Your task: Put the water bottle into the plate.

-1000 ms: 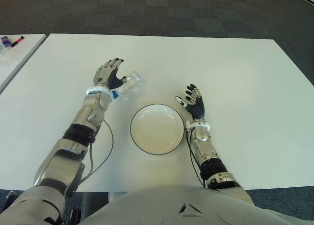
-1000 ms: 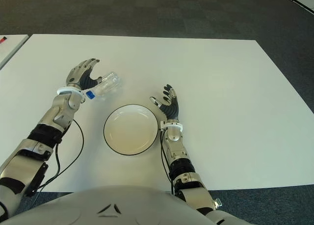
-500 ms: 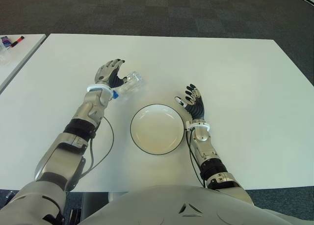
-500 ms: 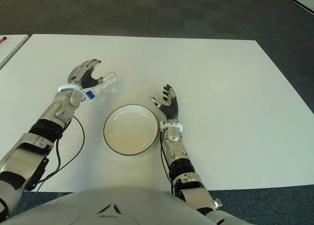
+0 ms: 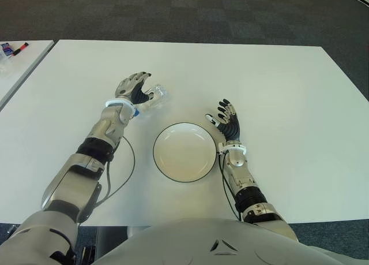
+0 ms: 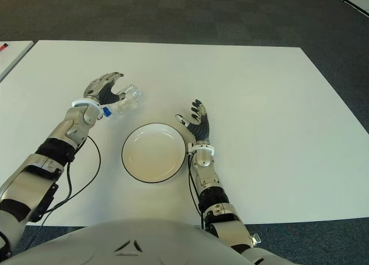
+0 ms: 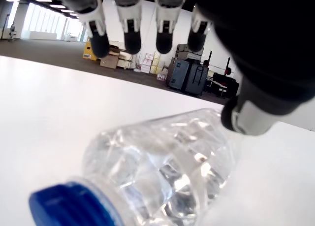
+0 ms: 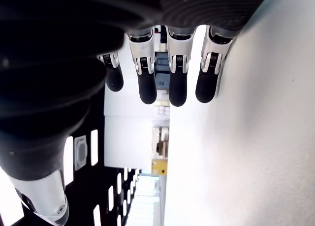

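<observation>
Reach-to-grasp step. Left hand (image 5: 132, 88) poised over water bottle (image 5: 151, 99), fingers (image 7: 128, 34) spread above it, thumb near its side, nothing gripped yet. Bottle lying on its side on white table (image 5: 277, 86), blue cap toward the wrist, just beyond plate (image 5: 184, 152). Right hand (image 5: 226, 119) idle beside plate's right rim, fingers spread. Next, likely: closing around bottle, lifting, carrying over plate.

I see the bottle (image 7: 167, 162) as clear, crinkled, glossy plastic with a smooth blue plastic cap (image 7: 74, 206). My hands, left (image 5: 131, 89) and right (image 5: 226, 119), look like silvery metal with matt black rubbery pads. The plate (image 5: 184, 152) is glossy; the table (image 5: 277, 86) smooth, matt white
</observation>
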Robot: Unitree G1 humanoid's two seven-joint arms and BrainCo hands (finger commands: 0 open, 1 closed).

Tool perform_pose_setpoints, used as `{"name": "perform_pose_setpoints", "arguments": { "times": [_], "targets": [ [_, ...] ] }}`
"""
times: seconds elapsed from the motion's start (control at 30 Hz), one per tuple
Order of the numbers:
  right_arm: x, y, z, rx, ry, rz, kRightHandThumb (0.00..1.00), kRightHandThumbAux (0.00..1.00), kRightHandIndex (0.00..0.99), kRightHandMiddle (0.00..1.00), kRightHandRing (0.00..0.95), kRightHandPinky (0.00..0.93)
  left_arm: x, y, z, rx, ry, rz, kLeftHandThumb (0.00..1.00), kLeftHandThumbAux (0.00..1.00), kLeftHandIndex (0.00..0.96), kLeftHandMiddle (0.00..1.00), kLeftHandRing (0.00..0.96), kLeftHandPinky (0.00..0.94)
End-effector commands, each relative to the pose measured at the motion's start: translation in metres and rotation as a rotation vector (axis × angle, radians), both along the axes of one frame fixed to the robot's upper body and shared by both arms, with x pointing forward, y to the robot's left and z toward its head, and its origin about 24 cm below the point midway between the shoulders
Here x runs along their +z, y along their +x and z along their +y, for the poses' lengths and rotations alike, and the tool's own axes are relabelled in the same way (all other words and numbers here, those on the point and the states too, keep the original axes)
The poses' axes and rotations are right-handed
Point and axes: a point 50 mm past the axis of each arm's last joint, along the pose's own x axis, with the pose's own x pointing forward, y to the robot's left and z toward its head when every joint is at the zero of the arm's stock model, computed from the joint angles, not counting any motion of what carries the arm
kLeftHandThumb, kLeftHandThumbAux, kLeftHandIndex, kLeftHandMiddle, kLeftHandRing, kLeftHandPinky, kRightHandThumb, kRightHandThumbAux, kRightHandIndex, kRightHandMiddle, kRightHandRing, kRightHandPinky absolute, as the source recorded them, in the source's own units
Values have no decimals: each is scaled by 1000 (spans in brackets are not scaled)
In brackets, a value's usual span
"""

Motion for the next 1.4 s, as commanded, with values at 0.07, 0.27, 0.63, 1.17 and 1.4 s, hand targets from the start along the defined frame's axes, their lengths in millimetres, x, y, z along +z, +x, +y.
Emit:
{"name": "perform_pose_setpoints", "arguments": {
  "times": [0.07, 0.27, 0.63, 1.17, 1.4],
  "targets": [
    [-19, -11, 8, 0, 17, 117, 484, 721, 110, 173, 171, 210, 0, 1, -2, -22, -1, 32, 459, 523, 0, 14, 39, 117],
    [-19, -10, 8, 0, 12, 121, 471, 718, 108, 172, 171, 209, 1, 1, -3, -29, -10, 26, 458, 505, 0, 14, 39, 119],
    [-20, -10, 8, 2, 5, 121, 465, 721, 107, 171, 172, 211, 0, 1, -3, -35, -27, 20, 457, 494, 0, 10, 37, 122],
    [-21, -10, 8, 7, -4, 126, 447, 721, 99, 164, 162, 195, -1, 0, -4, -45, -26, 27, 466, 513, 0, 14, 35, 117],
    [-20, -10, 8, 9, -12, 122, 438, 722, 99, 162, 161, 195, -1, 0, -4, -45, -33, 36, 479, 504, 0, 9, 33, 120]
  ]
}}
